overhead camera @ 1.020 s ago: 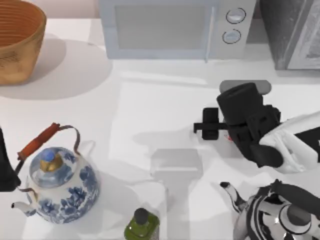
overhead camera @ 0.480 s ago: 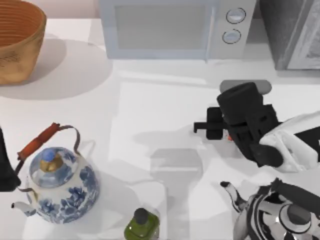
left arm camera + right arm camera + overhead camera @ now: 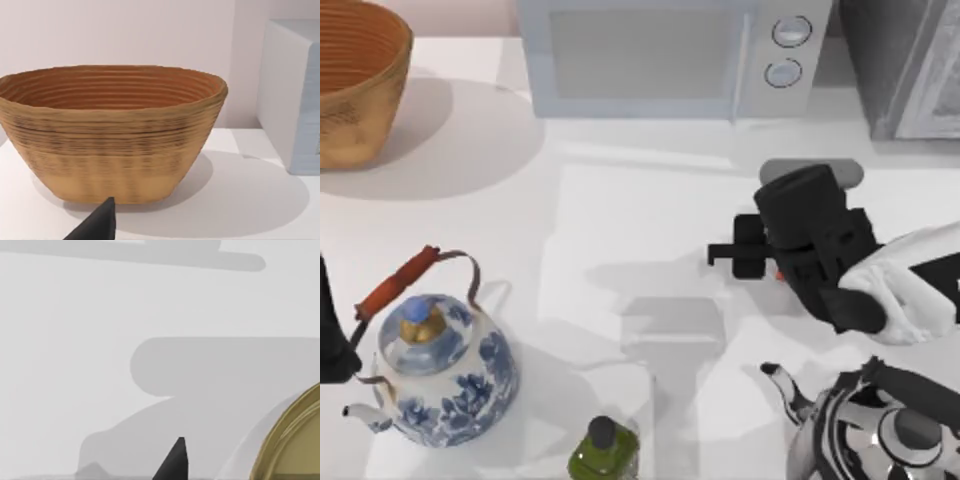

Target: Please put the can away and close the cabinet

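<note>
The right pincer [image 3: 722, 257] hangs at three o'clock on the surface [image 3: 620, 210], over the can [image 3: 295, 440], whose gold lid edge shows just under the wrist. I cannot tell whether its fingers grip it. The can looks not yet stowed and the cabinet [image 3: 905, 65], at one o'clock, remains to be shut. The left arm waits at nine o'clock.

Honestly, nothing readable anywhere here. The pale blue-grey microwave [image 3: 665, 55] at the top middle of the top view has two round dials with no numbers or markings I can make out. The blue-and-white porcelain kettle [image 3: 440, 375] at lower left carries only floral painting, no lettering. The dark green bottle with a black cap [image 3: 604, 450] at the bottom edge shows no legible label.
</note>
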